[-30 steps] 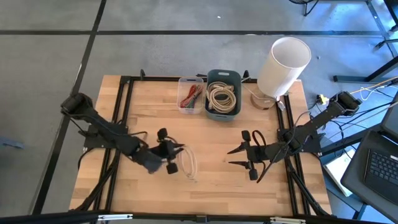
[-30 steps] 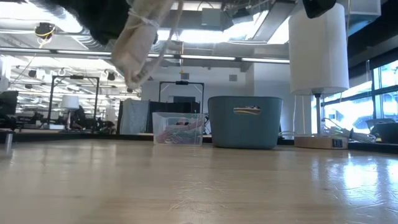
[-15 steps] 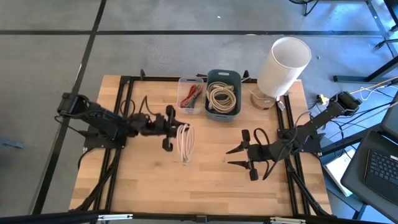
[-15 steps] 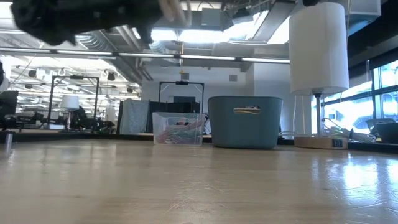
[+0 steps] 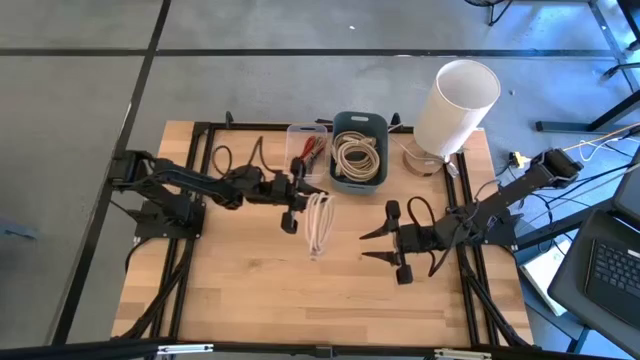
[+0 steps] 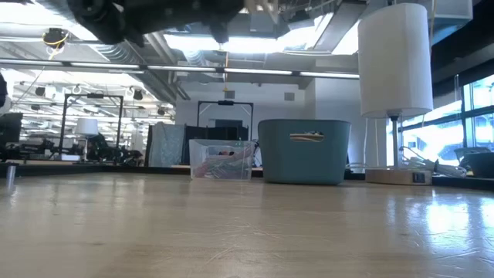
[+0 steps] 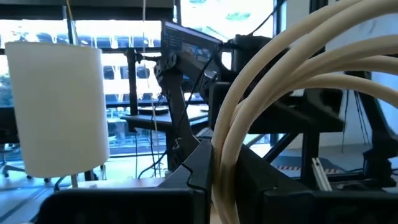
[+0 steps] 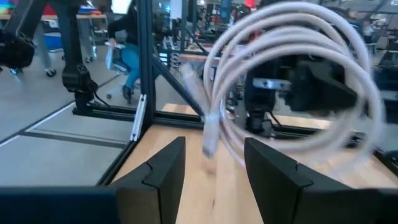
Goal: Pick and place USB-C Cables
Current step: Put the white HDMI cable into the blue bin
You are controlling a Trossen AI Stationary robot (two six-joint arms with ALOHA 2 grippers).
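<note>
My left gripper is shut on a cream-white USB-C cable coil above the table's middle, just near of the clear box. In the right wrist view the coil faces me as a ring, with a loose plug end dangling. More cream coils lie in the teal bin. Coloured bundles lie in the clear box. My right gripper stands open to the right of the coil, pointing at it with nothing between its fingers. My left gripper pinches several turns of the coil's rim between its two fingers. The fingers come about level from the table's left. The coil stands on edge beyond the fingers, lifted clear of the table.
A white lamp on a wooden base stands at the far right corner, beside the teal bin. The clear box sits left of the bin. Black frame rails run along the table's left and right sides. Bare wood lies near the front edge.
My left gripper has swung from the table's left-near part toward the far right, toward the bin, rising and tipping from pointing down to about level. The coil has gone along in its hold, clear of the table.
</note>
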